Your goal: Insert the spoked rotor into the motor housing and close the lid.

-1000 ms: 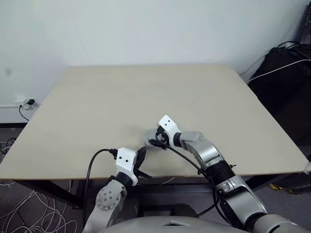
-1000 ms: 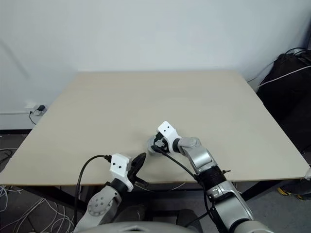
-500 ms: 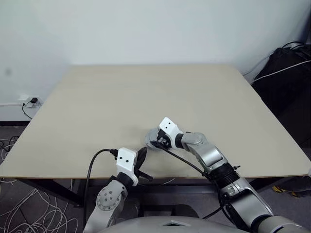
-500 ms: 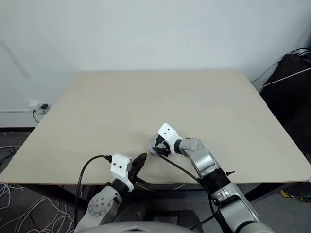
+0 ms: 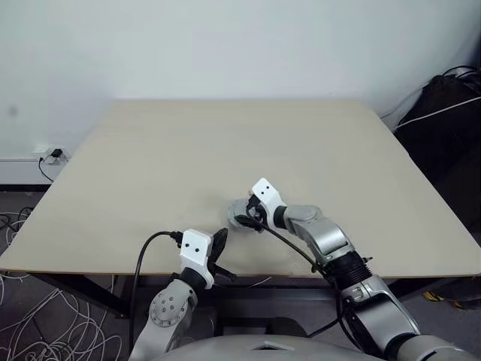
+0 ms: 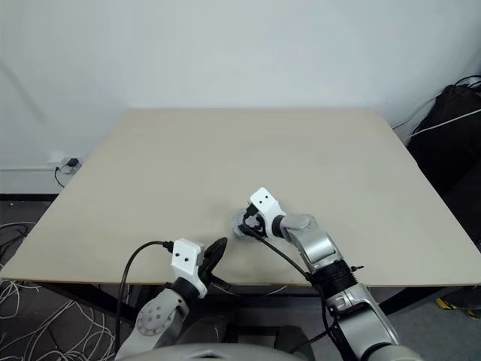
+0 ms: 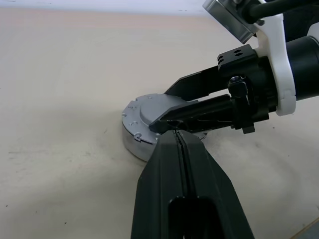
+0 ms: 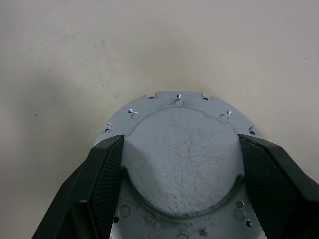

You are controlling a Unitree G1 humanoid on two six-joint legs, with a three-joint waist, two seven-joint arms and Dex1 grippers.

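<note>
Since the lid [image 8: 182, 149] already sits flat on the motor housing [image 7: 137, 144] near the tabletop [image 5: 150, 165] front edge, the right pincer [image 8: 182, 164] straddles its raised hub, probably to seat it, while the left pincer [image 7: 180, 144] waits pinched together, empty, just beside.

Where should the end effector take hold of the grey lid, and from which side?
By the raised round hub of the lid, from above and tilted down: it stands proud of the flat flange, giving curved sides to pinch. The right end effector already straddles it so, one finger on each side.
</note>
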